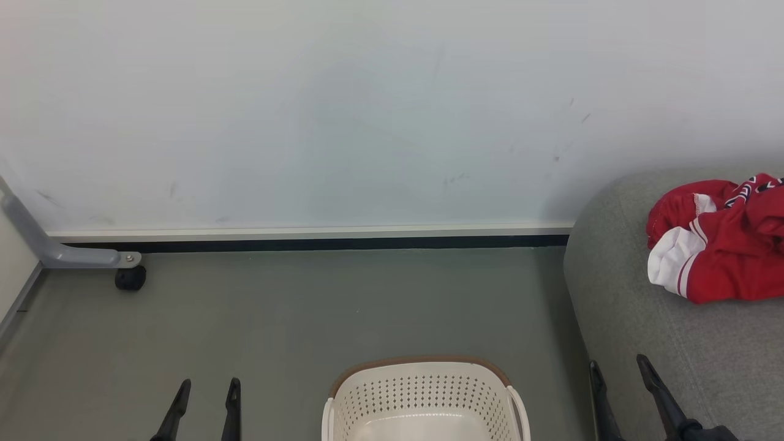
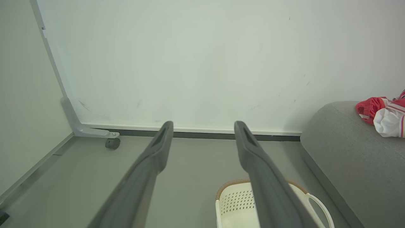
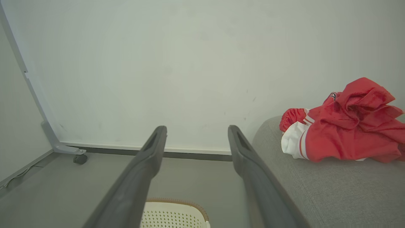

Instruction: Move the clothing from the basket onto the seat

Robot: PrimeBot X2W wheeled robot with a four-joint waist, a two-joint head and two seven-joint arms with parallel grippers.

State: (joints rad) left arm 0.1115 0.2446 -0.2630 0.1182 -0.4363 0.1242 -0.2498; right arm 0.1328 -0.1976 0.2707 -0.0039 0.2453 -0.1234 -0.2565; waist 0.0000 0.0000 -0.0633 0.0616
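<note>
A pale wall (image 1: 367, 110) and grey floor (image 1: 275, 318) frame the head view, where the basket (image 1: 422, 392) stands on the floor at the bottom edge. The part of its inside that shows is bare, and its near half is cut off. The clothing (image 1: 723, 245) lies heaped on the seat (image 1: 643, 331) at right, near the seat's rounded end. The left end effector (image 1: 208, 386) hangs empty, fingers apart, left of the basket. The right end effector (image 1: 617, 362), also apart and empty, sits just beside the seat's edge.

From the left wrist, the spread fingers point at the wall, with the basket below them and the red heap far right on the seat.

From the right wrist, the parted fingers frame the same wall. The clothing is bunched on the cushion to their right, well clear of the basket.

The job looks far from finished. A garment could lie in the basket's unseen half and be missed. The heap, so near the rounded end, could slide off if a passing finger snags it.
</note>
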